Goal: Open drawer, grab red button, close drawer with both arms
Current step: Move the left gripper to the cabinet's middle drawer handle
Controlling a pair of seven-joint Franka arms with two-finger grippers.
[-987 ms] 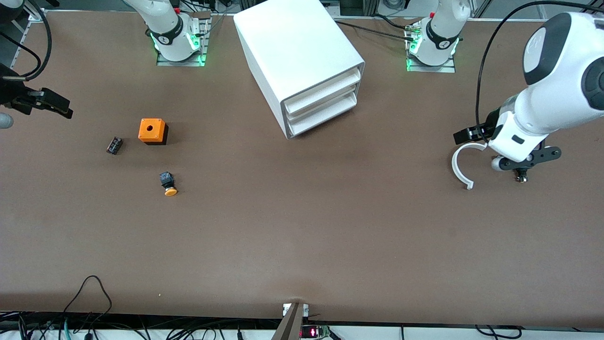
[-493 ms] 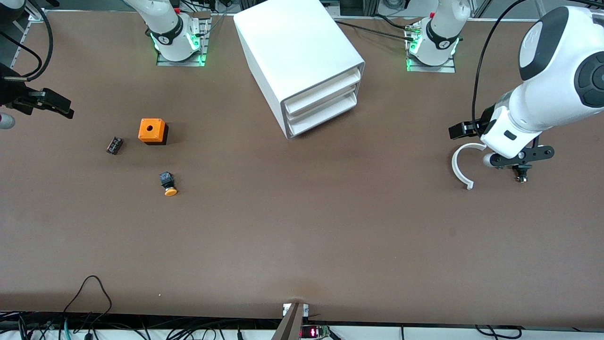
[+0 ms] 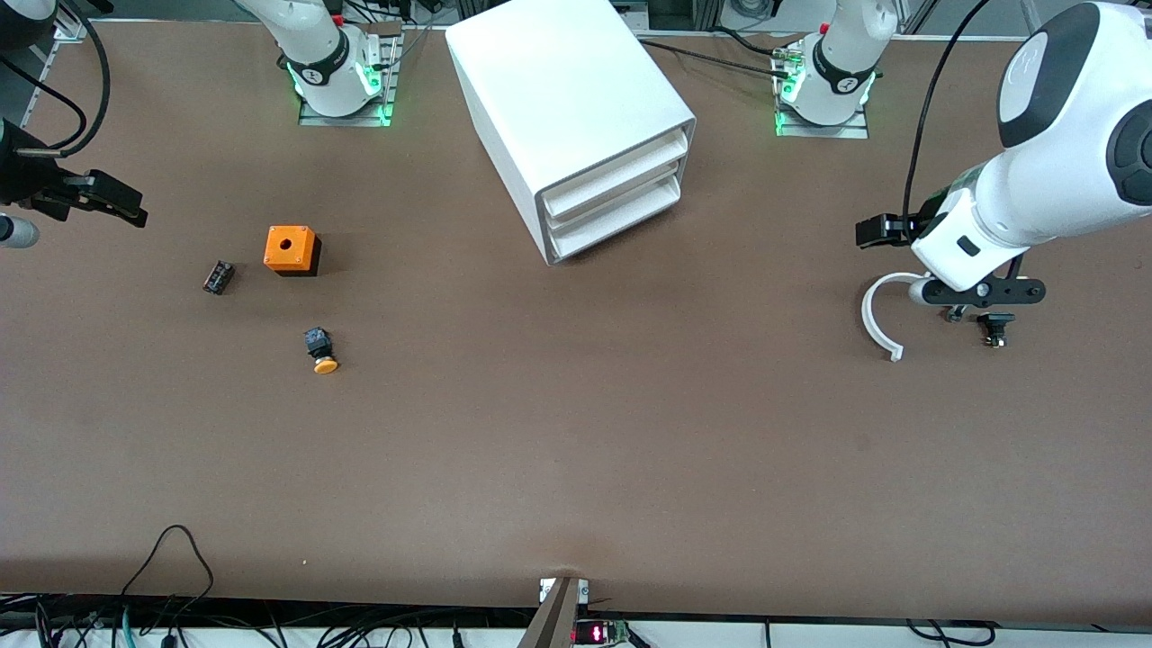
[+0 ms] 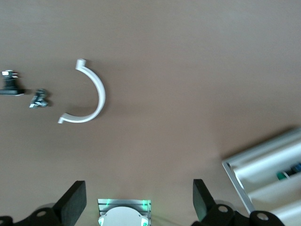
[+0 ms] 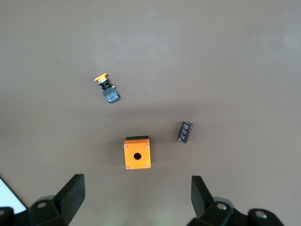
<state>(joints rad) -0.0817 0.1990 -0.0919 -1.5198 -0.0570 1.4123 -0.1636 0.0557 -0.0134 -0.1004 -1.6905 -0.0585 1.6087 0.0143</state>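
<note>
The white cabinet (image 3: 576, 117) is standing between the two arm bases, its drawer fronts facing the front camera and angled toward the left arm's end of the table. The lowest drawer (image 3: 616, 225) is sitting pushed in, flush with the ones above it. The red-capped button is not showing anywhere in the pictures.

The left gripper (image 4: 138, 200) is hanging over bare table toward the left arm's end from the cabinet, its fingers (image 4: 73, 200) spread wide and holding nothing. On the table under it a white curved half-ring (image 3: 877, 315) is lying, with a few small dark metal bits (image 3: 990, 326) just beside it.

The right gripper (image 5: 136, 197) is hovering over the table toward the right arm's end from the cabinet, fingers (image 5: 70, 193) spread apart and empty. Below it an orange box with a hole (image 3: 290, 249) is sitting; a small dark cylinder (image 3: 217, 276) is lying near it, and an orange-capped button (image 3: 320, 351) is lying nearer to the front camera than the box
</note>
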